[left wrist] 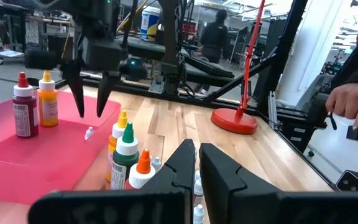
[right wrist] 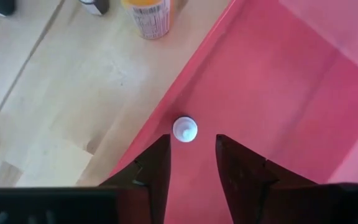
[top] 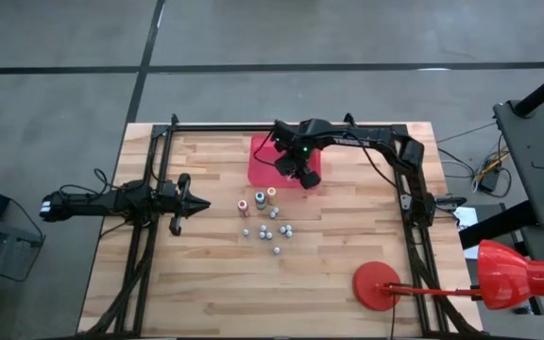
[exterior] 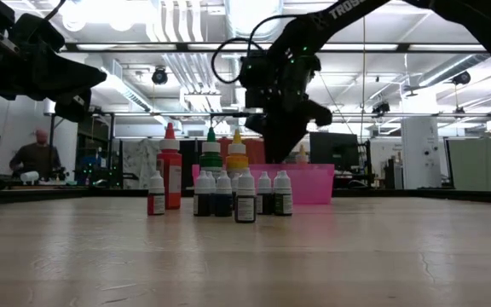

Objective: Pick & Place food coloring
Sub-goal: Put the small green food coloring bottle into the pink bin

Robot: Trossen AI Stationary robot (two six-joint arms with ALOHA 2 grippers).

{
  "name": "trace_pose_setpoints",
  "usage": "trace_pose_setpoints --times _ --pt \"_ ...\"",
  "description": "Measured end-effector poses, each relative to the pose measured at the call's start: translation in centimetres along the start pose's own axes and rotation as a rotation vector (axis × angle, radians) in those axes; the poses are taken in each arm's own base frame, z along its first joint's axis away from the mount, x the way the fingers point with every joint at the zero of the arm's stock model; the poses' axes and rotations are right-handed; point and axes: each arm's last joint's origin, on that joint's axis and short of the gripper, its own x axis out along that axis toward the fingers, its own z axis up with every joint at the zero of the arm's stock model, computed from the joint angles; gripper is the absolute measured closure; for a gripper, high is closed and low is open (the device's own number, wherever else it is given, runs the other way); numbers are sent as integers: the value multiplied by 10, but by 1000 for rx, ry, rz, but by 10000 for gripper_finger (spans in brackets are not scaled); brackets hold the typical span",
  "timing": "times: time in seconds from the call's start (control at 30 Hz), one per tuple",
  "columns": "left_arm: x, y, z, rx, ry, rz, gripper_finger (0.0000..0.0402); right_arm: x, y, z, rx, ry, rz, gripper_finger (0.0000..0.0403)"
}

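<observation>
The food coloring bottles (top: 267, 222) stand in a cluster on the wooden table; in the low view three taller ones (exterior: 211, 158) rise behind a row of small ones (exterior: 228, 196). A red bottle (left wrist: 23, 106) and an orange one (left wrist: 47, 99) stand on the red tray (top: 261, 161). A tiny whitish bottle (right wrist: 184, 129) sits on the tray near its edge. My right gripper (right wrist: 191, 152) hangs open above it, fingers pointing down, a little short of it and touching nothing. My left gripper (top: 195, 203) waits shut at the table's left, level, pointing at the cluster.
A yellow-labelled bottle (right wrist: 149, 15) stands on the table just outside the tray's edge. A red round lamp base (top: 378, 283) sits at the near right. Black frame rails (top: 154, 189) run along both sides. A person's hand (left wrist: 353, 102) shows beyond the table's near edge.
</observation>
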Motion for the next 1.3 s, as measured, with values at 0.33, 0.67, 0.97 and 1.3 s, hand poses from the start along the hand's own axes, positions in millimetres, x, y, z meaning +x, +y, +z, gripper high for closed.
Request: trace_pose_setpoints --times 0.33,0.67,0.97,1.3 --pt "0 0 0 0 0 1 402 -46 22 11 30 -49 -44 282" --pt "0 0 0 0 0 0 402 -65 51 31 160 -98 -44 273" --pt "0 0 0 0 0 1 402 -60 77 48 127 -72 11 280" --pt "0 0 0 0 0 0 402 -49 109 67 90 -55 60 273"
